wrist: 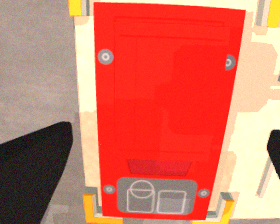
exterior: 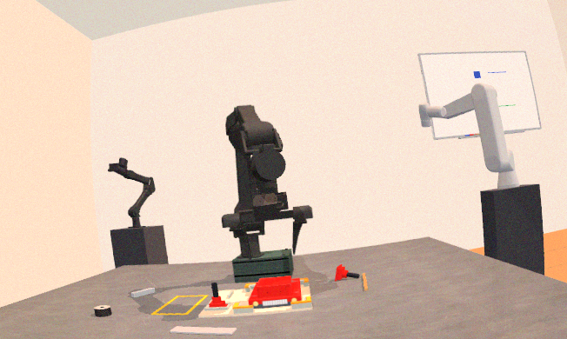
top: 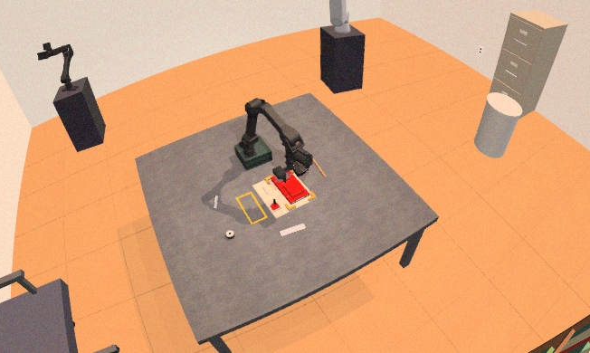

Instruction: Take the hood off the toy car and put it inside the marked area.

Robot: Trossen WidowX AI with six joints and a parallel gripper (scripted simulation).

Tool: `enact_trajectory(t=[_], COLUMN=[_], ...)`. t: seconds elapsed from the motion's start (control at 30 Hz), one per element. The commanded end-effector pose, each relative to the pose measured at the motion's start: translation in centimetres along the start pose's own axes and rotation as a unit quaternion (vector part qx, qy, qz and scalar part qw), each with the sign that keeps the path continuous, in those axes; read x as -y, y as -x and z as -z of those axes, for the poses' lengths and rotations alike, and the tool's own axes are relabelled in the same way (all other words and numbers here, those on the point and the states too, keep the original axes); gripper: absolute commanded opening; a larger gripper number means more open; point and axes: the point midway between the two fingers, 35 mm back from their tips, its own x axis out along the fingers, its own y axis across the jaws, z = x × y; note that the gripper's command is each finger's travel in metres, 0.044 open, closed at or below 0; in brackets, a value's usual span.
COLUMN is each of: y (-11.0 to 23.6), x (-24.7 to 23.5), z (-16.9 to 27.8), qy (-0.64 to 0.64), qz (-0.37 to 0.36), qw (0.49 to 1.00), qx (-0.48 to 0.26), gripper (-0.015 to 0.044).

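The red toy car [top: 294,186] [exterior: 278,287] [wrist: 141,100] sits on a cream base plate [top: 262,189] [wrist: 86,90]. A grey bay [wrist: 156,196] with drawn outlines shows at its robot-side end. A red piece with a black peg [top: 275,206] [exterior: 218,302] stands on the plate beside the car; a similar red piece [exterior: 341,273] lies tipped on the table right of the plate. I cannot tell which piece is the hood. The marked area [top: 244,210] [exterior: 170,314], a yellow outline, holds nothing. My gripper [top: 293,176] [wrist: 172,135] is open and empty above the car's robot-side part.
Yellow brackets [top: 290,207] [wrist: 90,209] stand at the car's corners. An orange stick [top: 319,167] [exterior: 364,282] lies by the tipped piece. A pale bar [top: 292,230] [exterior: 203,330], a small white block [top: 215,202] [exterior: 143,292] and a round roll [top: 230,233] [exterior: 103,310] lie around the marked area.
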Motion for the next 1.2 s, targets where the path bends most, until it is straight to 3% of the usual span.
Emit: enact_trajectory(t=[0.0,1.17], y=[-0.3,-2.8], x=[0.1,0.1], z=[0.1,0.1], qy=[-0.001,-0.001], qz=[0.003,0.003], qw=[1.000,1.000], qx=[-0.001,-0.001], gripper=[0.0440,0.0440])
